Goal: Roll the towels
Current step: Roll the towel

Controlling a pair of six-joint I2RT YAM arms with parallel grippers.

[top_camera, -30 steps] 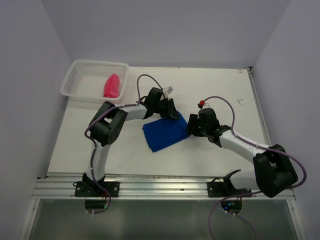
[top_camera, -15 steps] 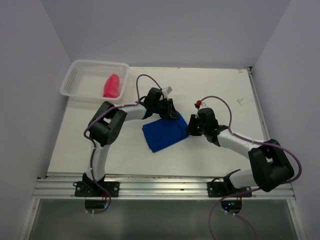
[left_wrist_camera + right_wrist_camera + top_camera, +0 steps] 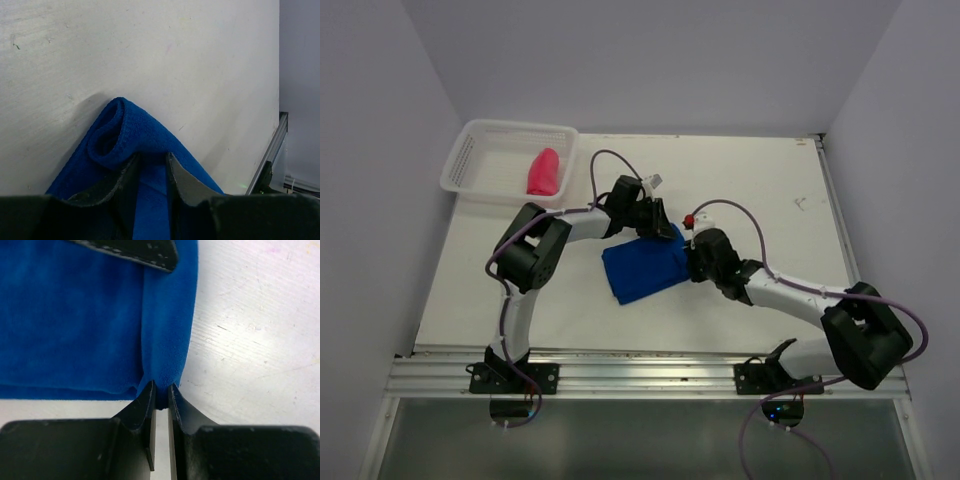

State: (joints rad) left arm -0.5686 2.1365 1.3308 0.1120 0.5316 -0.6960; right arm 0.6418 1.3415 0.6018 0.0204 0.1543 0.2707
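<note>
Overhead view, left to right.

- Basket (image 3: 470, 165), white mesh, at the table's (image 3: 770, 190) 10 o'clock corner. Pink towel (image 3: 543, 172) lies inside it as a tight bundle, toward the basket's 3 o'clock side. No change over the last second; it looks already rolled and stowed.
- Left gripper (image 3: 655, 222) sits on the blue towel's (image 3: 640, 270) 1 o'clock corner, same place as a second ago. In the left wrist view the gripper (image 3: 151, 172) is straddling a fold of blue cloth, and a loose curl of towel (image 3: 115, 135) has formed just beyond the fingertips.
- Blue towel lies near the table's centre, mostly flat. Its 3 o'clock edge has drawn in slightly toward 9 o'clock, and the whole cloth sits a touch further left than before.
- Right gripper (image 3: 692, 262): this is the real change. A second ago it stood off the towel's 3 o'clock side, jaws apart. It has since slid in toward 9 o'clock and closed. In the right wrist view the gripper (image 3: 160, 400) nips the towel's (image 3: 75, 315) near corner, a thin pinch of cloth between the fingers (image 3: 145, 407).

Reading: only the near end of one edge now looks held, so the roll of the second towel seems about to start. One towel done, one barely begun.

Writing: none legible. A small white tag (image 3: 658, 181) on the left wrist and a red fitting (image 3: 690, 220) on the right wrist show no readable text. Faint scuffs (image 3: 803, 203) on the table toward 2 o'clock, not lettering.
</note>
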